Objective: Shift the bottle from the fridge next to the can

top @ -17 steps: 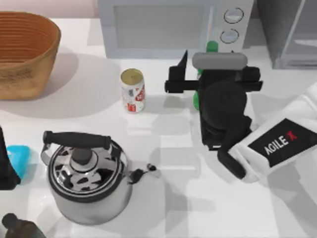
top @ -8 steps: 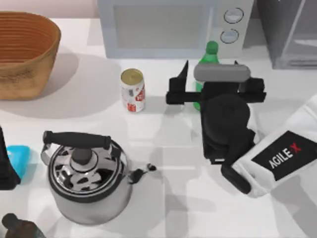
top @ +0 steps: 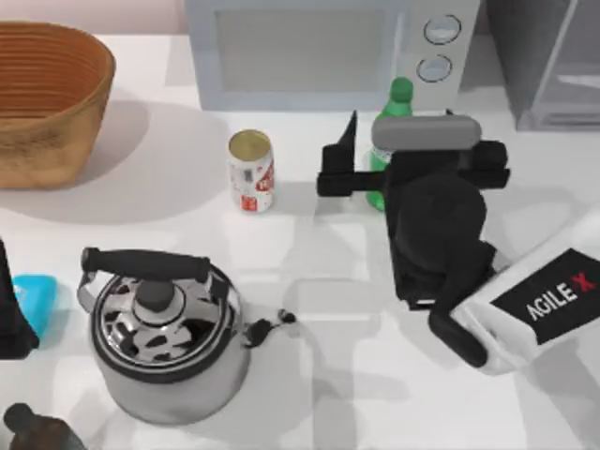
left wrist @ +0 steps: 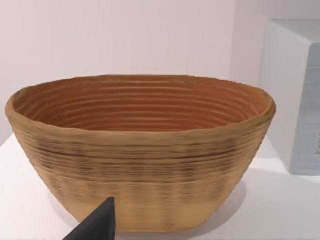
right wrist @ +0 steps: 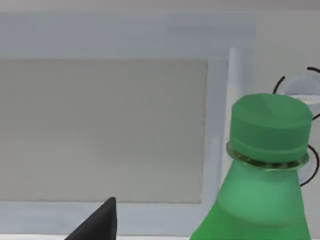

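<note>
The green bottle (top: 399, 94) stands upright on the table in front of the microwave, a short way right of the white and red can (top: 251, 171). My right gripper (top: 401, 129) is open, its fingers spread wide as it draws back from the bottle without touching it. In the right wrist view the bottle's cap and shoulder (right wrist: 267, 150) are close, with one dark fingertip (right wrist: 102, 220) apart from them. The fridge (top: 553, 56) is at the back right. My left gripper (left wrist: 97, 225) is parked at the left edge, facing the basket.
The microwave (top: 319, 47) stands at the back centre. At the back left sits a wicker basket (top: 47, 103). A steel kettle (top: 164, 328) occupies the front left, with a blue object (top: 36, 298) and a dark bottle (top: 28, 429) beside it.
My right arm has drawn back to the right and toward the front. The bottle stays standing and more of it shows.
</note>
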